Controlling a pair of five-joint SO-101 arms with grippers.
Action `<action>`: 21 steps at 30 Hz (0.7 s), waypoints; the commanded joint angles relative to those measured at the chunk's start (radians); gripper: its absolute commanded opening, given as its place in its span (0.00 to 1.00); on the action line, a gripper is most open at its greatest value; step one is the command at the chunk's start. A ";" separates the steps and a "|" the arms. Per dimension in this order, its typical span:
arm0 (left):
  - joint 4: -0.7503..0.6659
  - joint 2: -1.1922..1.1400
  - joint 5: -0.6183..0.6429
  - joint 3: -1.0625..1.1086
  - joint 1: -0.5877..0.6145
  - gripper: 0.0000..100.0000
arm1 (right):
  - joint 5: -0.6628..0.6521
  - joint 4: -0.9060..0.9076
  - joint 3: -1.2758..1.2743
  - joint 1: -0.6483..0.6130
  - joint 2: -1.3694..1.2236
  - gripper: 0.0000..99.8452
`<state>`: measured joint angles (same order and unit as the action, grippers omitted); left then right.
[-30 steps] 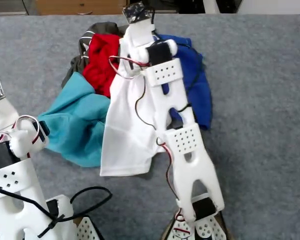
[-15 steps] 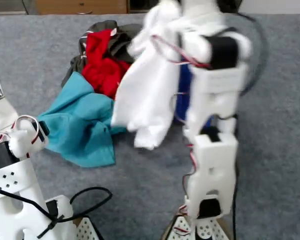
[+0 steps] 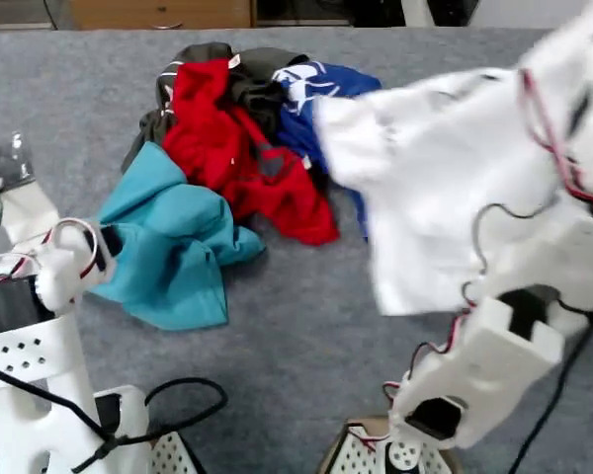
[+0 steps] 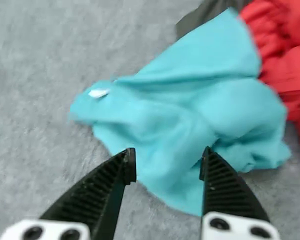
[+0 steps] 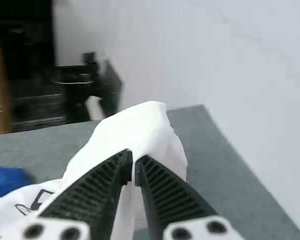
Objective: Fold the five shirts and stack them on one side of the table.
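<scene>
A white shirt (image 3: 440, 188) hangs in the air at the right of the table, held up by the right arm (image 3: 544, 267). My right gripper (image 5: 132, 172) is shut on a fold of the white shirt (image 5: 135, 130). A pile lies at the back middle: a red shirt (image 3: 227, 138), a blue shirt (image 3: 316, 89) and a dark olive shirt (image 3: 217, 59). A teal shirt (image 3: 168, 242) lies crumpled in front of them. My left gripper (image 4: 166, 165) stands open well above the left edge of the teal shirt (image 4: 200, 115).
The grey carpeted table (image 3: 69, 99) has free room at its left, right and front. The arm bases (image 3: 376, 454) and a black cable (image 3: 178, 395) sit at the front edge. Beyond the table's far edge stands wooden furniture (image 3: 158, 12).
The right arm has lifted the white shirt off the pile and swung it right, uncovering the red and blue shirts. The left arm has shifted slightly toward the teal shirt.
</scene>
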<state>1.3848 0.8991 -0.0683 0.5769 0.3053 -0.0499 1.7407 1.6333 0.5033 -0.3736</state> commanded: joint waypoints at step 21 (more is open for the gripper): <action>0.057 -1.115 0.204 -1.212 -0.439 0.27 | -0.180 0.041 -0.162 0.165 -0.246 0.00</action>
<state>1.4431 -0.1181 0.1143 -0.4266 -0.1028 -0.2217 1.7653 1.4707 0.7196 -0.5976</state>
